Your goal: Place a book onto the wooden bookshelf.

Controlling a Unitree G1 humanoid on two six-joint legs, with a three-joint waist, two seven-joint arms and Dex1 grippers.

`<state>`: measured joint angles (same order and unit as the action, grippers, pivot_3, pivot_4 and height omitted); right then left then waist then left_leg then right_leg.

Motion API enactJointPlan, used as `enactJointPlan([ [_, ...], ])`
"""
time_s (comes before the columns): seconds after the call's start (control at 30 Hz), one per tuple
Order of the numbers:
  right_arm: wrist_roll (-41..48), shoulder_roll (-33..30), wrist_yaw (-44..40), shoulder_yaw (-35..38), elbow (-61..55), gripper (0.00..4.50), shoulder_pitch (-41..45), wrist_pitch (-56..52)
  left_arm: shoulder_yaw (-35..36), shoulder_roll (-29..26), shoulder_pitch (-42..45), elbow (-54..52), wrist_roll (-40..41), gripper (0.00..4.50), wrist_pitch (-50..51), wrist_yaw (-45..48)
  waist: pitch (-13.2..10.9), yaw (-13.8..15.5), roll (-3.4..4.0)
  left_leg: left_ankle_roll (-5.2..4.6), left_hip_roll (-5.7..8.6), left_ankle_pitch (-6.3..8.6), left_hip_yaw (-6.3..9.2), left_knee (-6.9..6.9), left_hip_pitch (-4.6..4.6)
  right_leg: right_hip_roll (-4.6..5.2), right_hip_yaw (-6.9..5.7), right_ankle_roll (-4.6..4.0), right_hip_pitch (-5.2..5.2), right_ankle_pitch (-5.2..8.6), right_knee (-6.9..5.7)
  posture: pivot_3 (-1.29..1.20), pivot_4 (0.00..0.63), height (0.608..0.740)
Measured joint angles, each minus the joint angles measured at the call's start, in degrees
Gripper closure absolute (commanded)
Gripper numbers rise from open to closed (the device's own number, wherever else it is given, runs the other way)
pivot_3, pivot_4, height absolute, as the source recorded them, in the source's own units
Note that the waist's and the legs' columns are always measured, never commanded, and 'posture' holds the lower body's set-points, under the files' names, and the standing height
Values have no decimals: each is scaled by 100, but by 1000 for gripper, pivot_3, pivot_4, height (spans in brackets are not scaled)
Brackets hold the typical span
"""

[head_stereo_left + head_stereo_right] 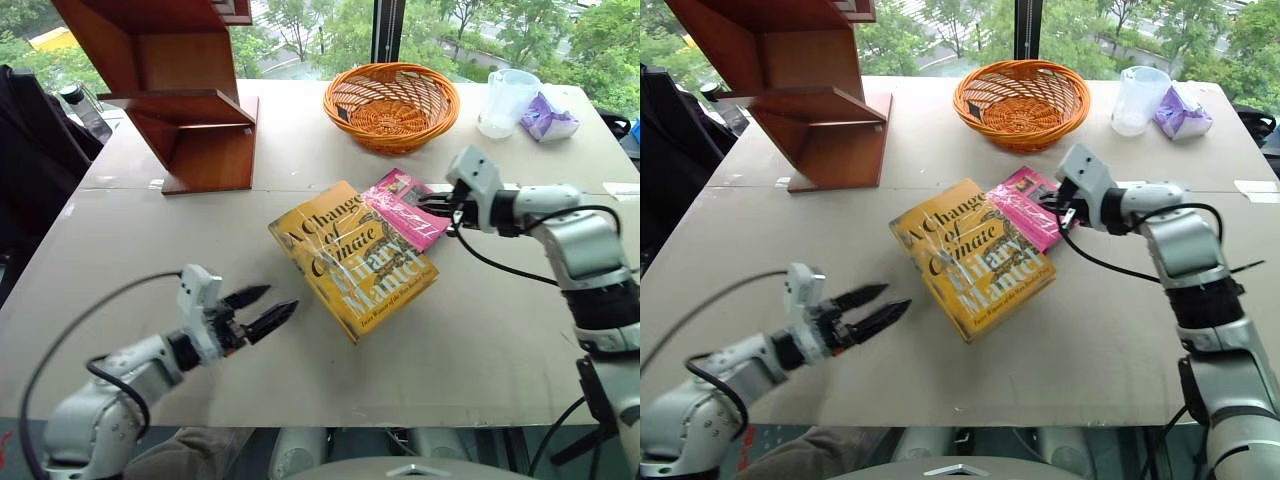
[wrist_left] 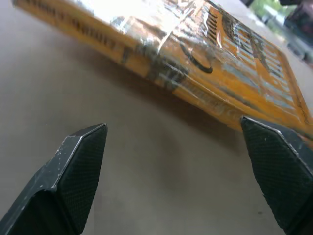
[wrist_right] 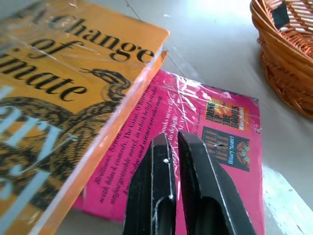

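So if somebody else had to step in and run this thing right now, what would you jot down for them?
Left gripper: open, hovering low over the table, pointed at the near edge of the yellow book, not touching it.
Right gripper: fingers nearly together, holding nothing, poised over the pink book.
The yellow book lies flat mid-table, its far corner overlapping the pink book. The wooden bookshelf stands at the far left; the wicker basket sits behind the books.
Done: nothing shelved yet.
Left: grasp the yellow book, lift it, set it on the shelf.
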<state>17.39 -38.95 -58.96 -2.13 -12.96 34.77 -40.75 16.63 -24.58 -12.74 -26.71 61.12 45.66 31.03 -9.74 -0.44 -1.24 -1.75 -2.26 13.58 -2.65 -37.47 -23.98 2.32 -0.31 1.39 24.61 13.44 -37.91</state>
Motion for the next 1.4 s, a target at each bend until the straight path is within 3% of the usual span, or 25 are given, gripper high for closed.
enactJointPlan([
  [0.13,1337,-271,-31,842,-1567,1241,-823,-1036,-168,982,368,551,1816,0,447,-1673,1,15,-3,0,2,0,30,-12,37,-8,-19,-3,-49,1,-2,0,150,739],
  [0.17,1604,-275,60,1000,-1840,671,-918,-1234,-247,1053,454,650,2123,0,524,-1993,1,-13,-4,-1,2,0,33,-18,38,-23,-20,-3,-50,1,-3,0,150,739],
  [0.23,1958,-274,259,1270,-2160,25,-1101,-1515,-386,1074,672,891,2623,0,670,-2380,1,-15,-2,-2,3,-1,37,-27,49,-34,-23,-4,-67,0,-6,0,150,739],
  [0.43,3519,-359,937,1967,-2983,25,-1482,-2414,-604,1172,1497,1868,3654,0,900,-3322,4,27,1,-2,8,-1,49,-77,60,-35,-36,-20,-106,8,-9,0,150,739],
  [0.57,4021,-566,1239,2187,-3089,0,-1642,-2525,-598,1184,1531,1888,4073,1250,884,-3495,6,51,-2,-3,10,-1,48,-84,53,-30,-34,-23,-105,8,-6,0,150,739],
  [0.77,4063,-696,1389,2184,-2917,0,-1766,-2109,-498,975,1403,1578,4779,4046,584,-3844,4,55,-4,-2,6,-1,59,-82,46,-35,-39,-27,-101,11,-6,0,150,739],
  [0.8,3984,-721,1347,2138,-2827,0,-1820,-2016,-421,914,1405,1475,4848,4258,522,-3879,4,60,-5,-2,6,-1,61,-82,45,-35,-41,-27,-101,11,-4,0,150,739],
  [0.9,3651,-760,1123,2000,-2379,0,-1924,-1543,-216,612,1501,1018,4964,4293,294,-4048,4,98,-4,-3,10,-1,56,-83,43,-32,-38,-27,-101,10,-1,0,150,739],
  [1.07,3525,-494,943,1985,-1551,0,-1371,-859,-123,-153,2331,148,3815,4293,-86,-3966,-5,134,-15,-2,15,-1,62,-86,34,-44,-40,-28,-99,10,3,0,150,739],
  [1.2,3554,164,898,2066,-861,0,-972,-107,-349,-1805,3676,-350,1414,4293,-340,-3124,-10,129,-19,-1,21,-1,40,-77,27,-58,-46,-20,-90,5,8,0,150,739],
  [1.3,3623,564,1104,2062,-539,0,-550,81,-393,-2314,4449,-356,491,4293,-593,-2523,-15,108,-11,0,15,-1,30,-73,23,-55,-32,-5,-73,-2,11,0,150,739],
  [1.37,3830,789,1259,2059,-427,0,-237,93,-678,-3054,4732,-280,-360,4293,-769,-1969,-22,67,-15,1,17,0,16,-67,20,-60,-25,-3,-63,-2,15,0,150,739],
  [1.4,4016,914,1339,2061,-331,0,13,89,-1126,-4027,4871,-150,-1403,4293,-1070,-1380,-26,40,-18,1,16,0,8,-49,22,-63,-17,-4,-53,-2,16,0,150,739],
])
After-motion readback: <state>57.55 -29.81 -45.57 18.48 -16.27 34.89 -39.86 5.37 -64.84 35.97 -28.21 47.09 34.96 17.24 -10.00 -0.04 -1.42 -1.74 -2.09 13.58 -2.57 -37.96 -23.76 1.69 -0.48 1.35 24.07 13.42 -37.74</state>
